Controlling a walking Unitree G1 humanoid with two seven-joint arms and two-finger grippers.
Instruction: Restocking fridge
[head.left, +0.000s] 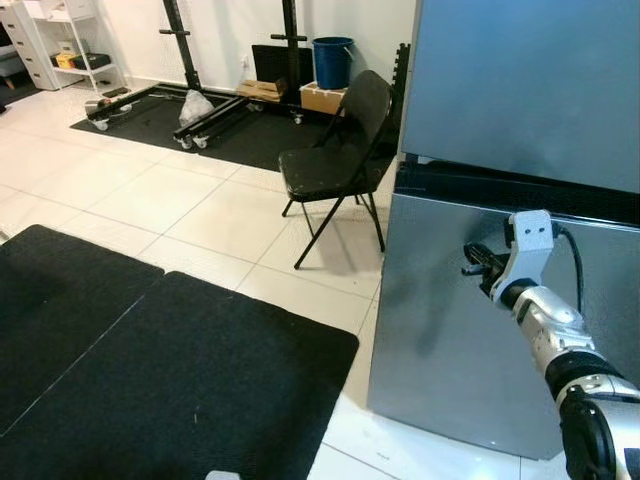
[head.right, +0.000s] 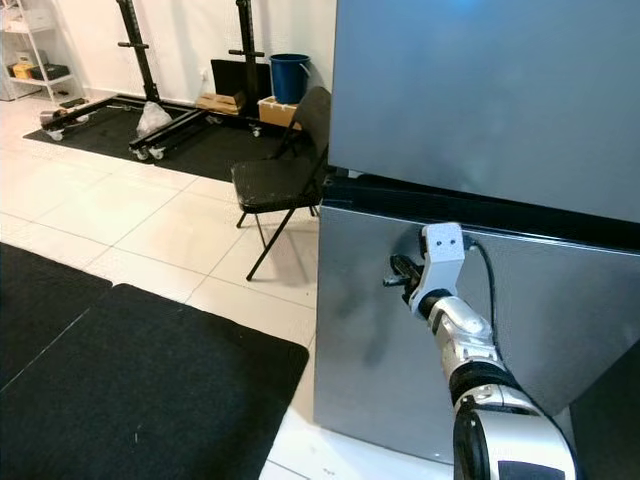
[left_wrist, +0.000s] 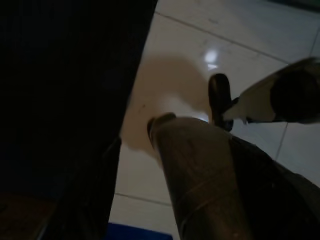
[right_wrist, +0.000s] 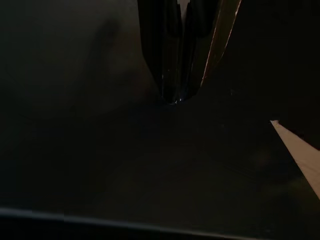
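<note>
Floor mats (head.left: 150, 370): two flat black mats with a fine, dull texture lie edge to edge on the nearest floor, with straight sides and rounded corners.
Floor (head.left: 150, 200): glossy pale square tiles with thin grout lines run from the mats to the far wall.
Right arm (head.left: 560, 345): silver jointed segments with black collars, raised and stretched forward toward the fridge front; a white block sits at the wrist, trailing a black cable.
Right gripper (head.left: 478, 262): its black fingers point at the upper part of the lower door, just below the dark seam. In the right wrist view the fingers (right_wrist: 172, 50) lie close together, tips on or right at the dark panel (real contact cannot be confirmed). Closed, nothing between them.
Left gripper: the left wrist view is dark and looks down at tile, mat edge and the robot's own leg; I cannot tell how its fingers stand.
Fridge (head.left: 520, 90): a tall box with smooth brushed grey metal doors, upper and lower, parted by a black horizontal gap; both doors are closed. It stands on the tiles to the right of the mats.
Folding chair (head.left: 335, 165): black, thin tube legs, worn padded seat, just left of the fridge.
Far wall: a blue bucket (head.left: 332, 62) on a cardboard box (head.left: 322, 97), black wheeled stands (head.left: 190, 115) on another dark mat, white shelving (head.left: 60, 45) in the corner.
</note>
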